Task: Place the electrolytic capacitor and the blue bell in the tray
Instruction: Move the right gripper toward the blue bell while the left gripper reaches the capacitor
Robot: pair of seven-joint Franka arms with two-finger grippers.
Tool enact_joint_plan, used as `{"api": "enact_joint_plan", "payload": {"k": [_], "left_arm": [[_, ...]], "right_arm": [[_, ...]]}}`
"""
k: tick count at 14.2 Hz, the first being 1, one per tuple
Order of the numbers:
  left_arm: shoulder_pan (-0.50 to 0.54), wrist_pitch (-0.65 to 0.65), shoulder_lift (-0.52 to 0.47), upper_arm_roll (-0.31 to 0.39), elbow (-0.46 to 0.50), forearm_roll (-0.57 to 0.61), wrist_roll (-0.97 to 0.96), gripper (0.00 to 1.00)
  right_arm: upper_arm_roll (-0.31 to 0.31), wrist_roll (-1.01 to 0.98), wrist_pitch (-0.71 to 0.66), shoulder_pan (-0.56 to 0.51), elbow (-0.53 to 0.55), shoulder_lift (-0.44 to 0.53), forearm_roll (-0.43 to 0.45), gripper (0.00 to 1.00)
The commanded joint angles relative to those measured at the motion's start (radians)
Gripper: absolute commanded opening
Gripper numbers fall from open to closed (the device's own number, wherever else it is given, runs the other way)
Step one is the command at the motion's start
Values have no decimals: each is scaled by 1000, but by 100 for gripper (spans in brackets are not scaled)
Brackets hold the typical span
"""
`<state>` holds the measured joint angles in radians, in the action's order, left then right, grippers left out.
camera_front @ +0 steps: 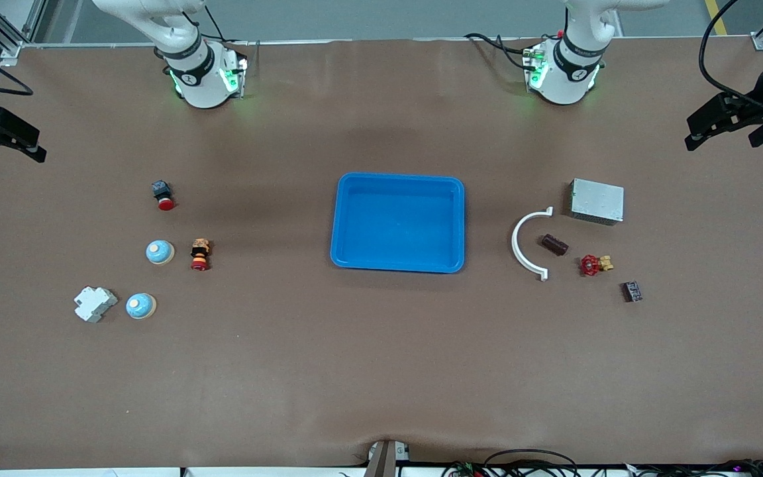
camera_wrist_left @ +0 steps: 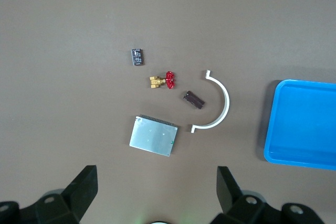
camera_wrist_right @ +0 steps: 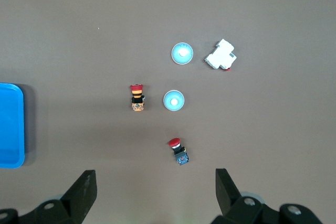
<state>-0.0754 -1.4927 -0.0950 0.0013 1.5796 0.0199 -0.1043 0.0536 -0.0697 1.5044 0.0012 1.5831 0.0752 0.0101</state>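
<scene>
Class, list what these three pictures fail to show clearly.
- Tray: cut off by the right wrist view's edge.
- Left gripper and right gripper: only the tips of the open jaws show at each wrist view's edge.
- Small dark chip: markings too small to read in the front view.

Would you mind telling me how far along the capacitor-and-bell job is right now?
Nothing is done yet: the tray holds nothing. Nothing is in hand; the left gripper and right gripper are open, high over the table. Left to do: move the electrolytic capacitor, beside the white curved bracket, and one blue bell into the tray.
</scene>
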Motion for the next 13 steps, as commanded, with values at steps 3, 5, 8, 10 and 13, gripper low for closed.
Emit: {"api": "enact_joint_plan", "payload": {"k": [3, 5, 8, 10, 13], "left_arm": [[0, 15, 11, -3, -23, 2, 5, 100], [-3, 15, 12, -3, -23, 2, 5, 100], [8, 15, 30, -1, -36, 5, 8, 100], [9, 15, 49, 0, -40, 3, 14, 100], [11, 2, 55, 0, 9, 5, 15, 100]], "right_arm": [[2, 7, -9, -3, -6, 5, -9, 100], [2, 7, -9, -3, -6, 5, -9, 100], [2, 5, 31, -4, 20, -9, -9, 100], [2, 5, 121, -20, 107, -14, -9, 100], [2, 4, 265, -52, 256, -18, -10, 100]]}}
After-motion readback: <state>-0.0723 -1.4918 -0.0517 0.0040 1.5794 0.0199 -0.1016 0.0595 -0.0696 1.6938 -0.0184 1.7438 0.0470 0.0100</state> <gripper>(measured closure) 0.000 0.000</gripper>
